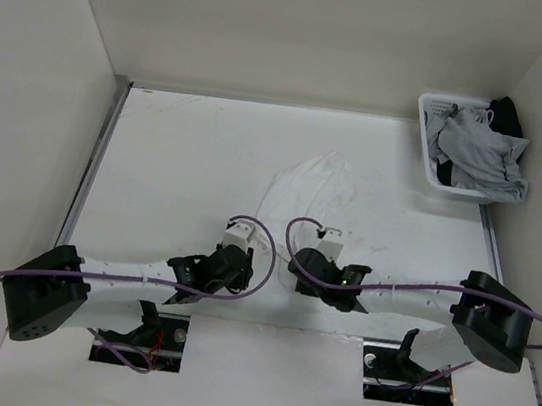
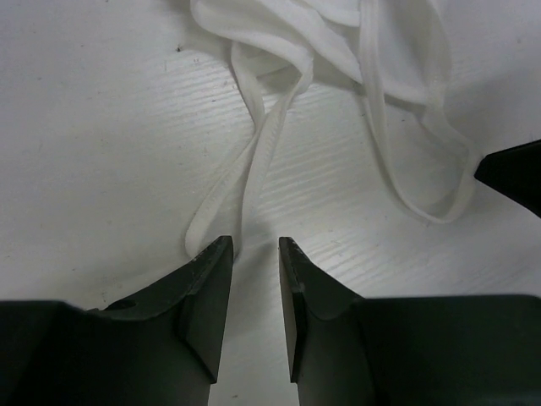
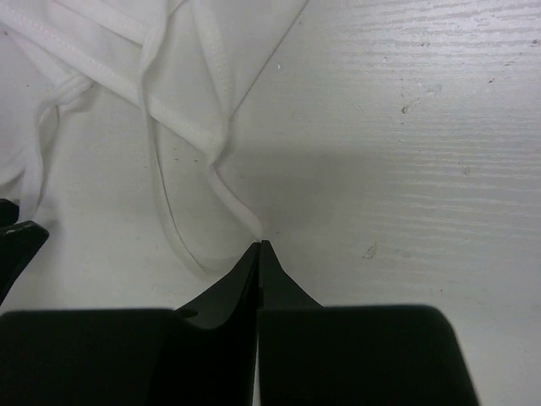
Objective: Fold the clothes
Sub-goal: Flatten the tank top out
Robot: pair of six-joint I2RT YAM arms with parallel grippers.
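While at right end effector (image 3: 260, 247) — strap (image 3: 222, 118)

Overhead view of a white table (image 1: 177, 150) walled on three sides. A crumpled white top (image 1: 316, 181) lies just past centre, toward 12 o'clock. Two arms reach inward from bases at 7 and 5 o'clock; the left gripper (image 1: 233, 255) and right gripper (image 1: 311, 265) sit near each other at the garment's 6 o'clock edge. At 2 o'clock, a white basket (image 1: 428, 149) holds a grey garment (image 1: 480, 152) and a black garment (image 1: 510, 116).
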